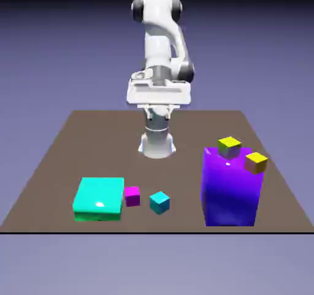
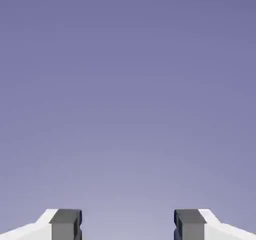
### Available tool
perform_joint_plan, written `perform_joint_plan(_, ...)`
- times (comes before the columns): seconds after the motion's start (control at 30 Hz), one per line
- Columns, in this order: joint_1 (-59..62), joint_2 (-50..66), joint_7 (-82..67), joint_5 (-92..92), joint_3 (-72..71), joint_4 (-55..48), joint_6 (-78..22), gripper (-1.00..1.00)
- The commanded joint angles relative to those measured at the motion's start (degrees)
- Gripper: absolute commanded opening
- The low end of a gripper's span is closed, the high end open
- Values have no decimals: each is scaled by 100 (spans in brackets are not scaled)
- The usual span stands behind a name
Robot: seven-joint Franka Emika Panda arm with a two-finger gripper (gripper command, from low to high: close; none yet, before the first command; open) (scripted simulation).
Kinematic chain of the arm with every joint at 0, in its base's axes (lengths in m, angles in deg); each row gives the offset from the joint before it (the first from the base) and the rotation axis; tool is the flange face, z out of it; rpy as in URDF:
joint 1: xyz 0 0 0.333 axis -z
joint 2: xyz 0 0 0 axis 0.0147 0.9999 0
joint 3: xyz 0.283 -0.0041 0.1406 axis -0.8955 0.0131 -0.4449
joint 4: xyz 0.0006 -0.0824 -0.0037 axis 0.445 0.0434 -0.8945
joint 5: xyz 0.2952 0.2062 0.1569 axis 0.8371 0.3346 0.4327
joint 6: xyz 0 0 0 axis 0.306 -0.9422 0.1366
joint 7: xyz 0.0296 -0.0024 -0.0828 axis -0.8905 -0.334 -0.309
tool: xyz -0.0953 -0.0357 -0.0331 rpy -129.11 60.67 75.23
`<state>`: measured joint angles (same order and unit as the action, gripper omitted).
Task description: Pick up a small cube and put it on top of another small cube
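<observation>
The small cyan cube (image 1: pixel 159 202) rests on the table near its front edge. Just to its left sits the small magenta cube (image 1: pixel 132 195), a short gap apart from it. My gripper (image 1: pixel 159 111) hangs high above the table's far middle, well back from both cubes. In the hand view the gripper (image 2: pixel 128 226) is open, its two grey fingertips (image 2: pixel 65 224) set wide apart with only the plain blue-violet backdrop between them. Neither cube shows in the hand view.
A large flat cyan slab (image 1: pixel 98 198) lies left of the magenta cube, nearly touching it. A tall purple block (image 1: pixel 231 186) stands at the exterior view's right, with a yellow-topped cube (image 1: pixel 229 146) and an orange-topped cube (image 1: pixel 256 162) on it.
</observation>
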<state>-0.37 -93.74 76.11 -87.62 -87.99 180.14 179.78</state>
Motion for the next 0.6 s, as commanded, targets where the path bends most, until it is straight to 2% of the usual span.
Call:
perform_joint_plan(0.0, 96, 208, 153, 70, -71, -98, -162, 0)
perform_joint_plan(0.57, 1727, 3738, 2744, 1253, -1273, -1763, -2920, 0)
